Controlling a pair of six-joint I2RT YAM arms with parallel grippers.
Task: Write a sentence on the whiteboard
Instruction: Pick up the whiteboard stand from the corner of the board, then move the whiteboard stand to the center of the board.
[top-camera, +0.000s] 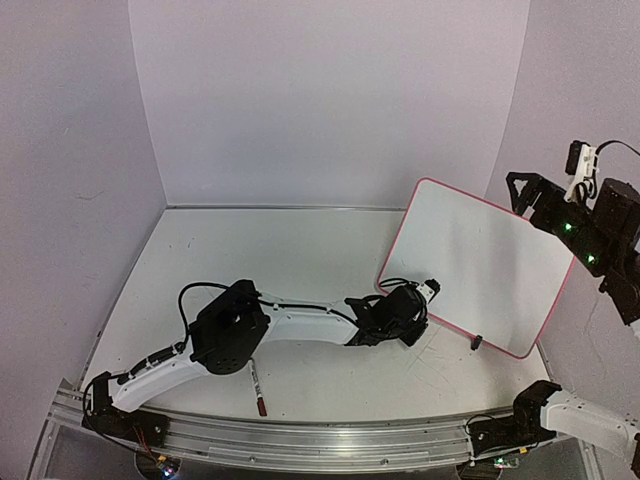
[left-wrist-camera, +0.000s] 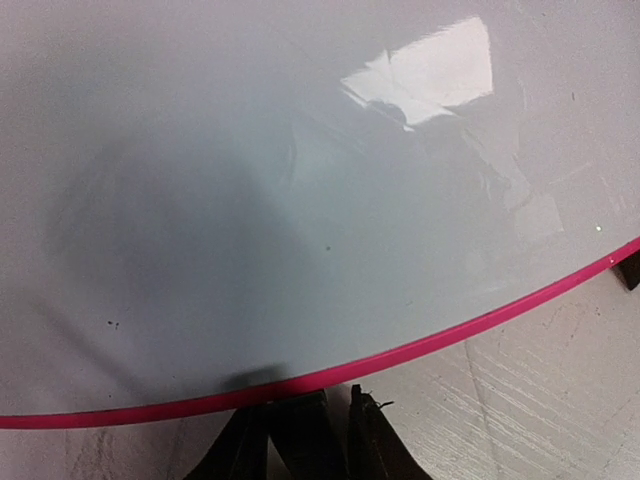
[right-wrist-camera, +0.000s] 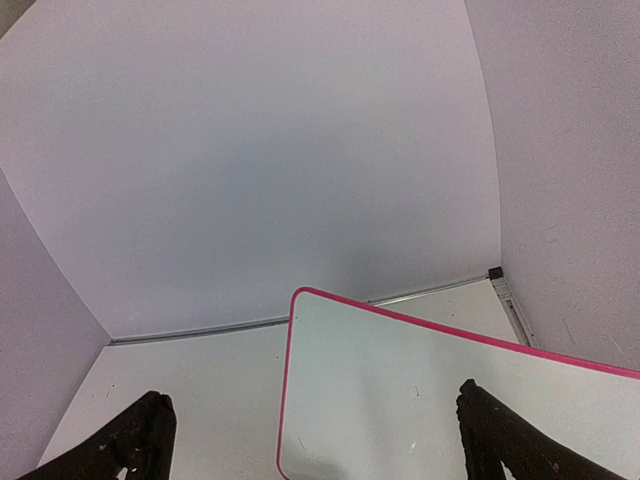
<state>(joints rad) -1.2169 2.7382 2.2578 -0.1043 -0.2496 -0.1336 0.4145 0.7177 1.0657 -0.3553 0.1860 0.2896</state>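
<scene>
Black on pink: at the left gripper, only a narrow slit between the fingers, hard against the lower rim of the whiteboard; pinching it or not, cannot tell. At the right gripper, fingers spread wide, gripping nothing, raised above the board's right edge. Whiteboard tilted on the table, back right.

Gleams smooth and glossy across the whiteboard, edged by a plastic-looking pink rim. Looks matt, scuffed and finely scratched on the table. Shows brushed metal along the rail; plain matt on the walls.
</scene>
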